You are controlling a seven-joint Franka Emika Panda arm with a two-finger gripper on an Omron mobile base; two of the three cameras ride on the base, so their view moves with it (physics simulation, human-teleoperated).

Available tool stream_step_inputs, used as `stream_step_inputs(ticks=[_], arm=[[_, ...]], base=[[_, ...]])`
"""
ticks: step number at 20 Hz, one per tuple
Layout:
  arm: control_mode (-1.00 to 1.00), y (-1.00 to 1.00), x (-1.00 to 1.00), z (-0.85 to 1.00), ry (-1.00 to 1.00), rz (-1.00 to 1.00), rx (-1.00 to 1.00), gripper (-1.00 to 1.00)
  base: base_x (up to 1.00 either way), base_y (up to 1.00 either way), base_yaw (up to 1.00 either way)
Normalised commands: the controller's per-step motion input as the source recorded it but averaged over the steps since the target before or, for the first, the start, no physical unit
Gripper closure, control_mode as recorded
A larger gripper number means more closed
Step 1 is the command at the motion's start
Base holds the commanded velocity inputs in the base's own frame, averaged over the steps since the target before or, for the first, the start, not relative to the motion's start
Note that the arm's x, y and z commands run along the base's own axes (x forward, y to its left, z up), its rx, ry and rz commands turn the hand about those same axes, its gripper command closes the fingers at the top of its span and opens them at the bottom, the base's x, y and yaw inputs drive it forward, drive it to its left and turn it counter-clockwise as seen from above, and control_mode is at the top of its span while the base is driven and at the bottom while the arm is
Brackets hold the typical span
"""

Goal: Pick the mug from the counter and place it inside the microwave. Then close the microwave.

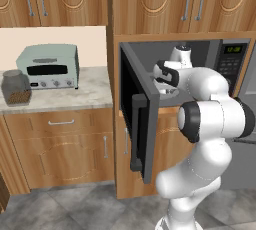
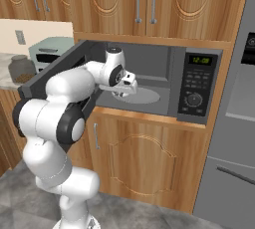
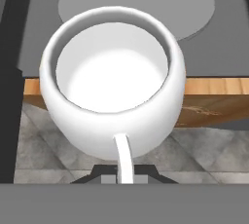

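Your end effector (image 2: 130, 84) is clamped tight on the mug (image 3: 113, 84), pinching its thin handle, which runs down toward the fingers in the hand view. The mug hangs upright, mouth open to the camera, and looks empty. Right now it sits at the front lip of the microwave (image 2: 149, 81): in the hand view the wooden edge below the cavity cuts across behind the mug's body, with floor tiles under its near half. So judge it as straddling the threshold, not yet inside.

The relation that matters: the round turntable (image 3: 141, 4) lies straight ahead of the mug, deeper into the cavity, and nothing stands between them. You'll want to push forward, then lower.

Moving outward, the microwave door (image 1: 137, 119) stands swung open on the arm's left, close beside the elbow; mind it when you pull out. The keypad panel (image 2: 195, 86) is off to the right. Farther left on the desk (image 1: 75, 94), the toaster oven (image 1: 49, 66) and glass jar (image 1: 16, 88) sit well apart from the action.
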Motion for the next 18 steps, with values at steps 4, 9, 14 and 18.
stream_step_inputs(ticks=[4, 9, 14, 18], arm=[[-1.0, -0.12, 0.06, 0.0, 0.0, 0.08, 0.0, 1.0], [-1.0, -0.17, 0.09, 0.08, 0.0, 0.03, 0.0, 1.0], [-1.0, -0.04, 0.0, 0.03, 0.0, 0.0, 0.0, 1.0], [-1.0, 0.0, 0.11, -0.09, 0.0, 0.0, 0.0, 1.0]], base=[[0.0, 0.0, 0.0], [0.0, 0.0, 0.0], [0.0, 0.0, 0.0], [0.0, 0.0, 0.0]])
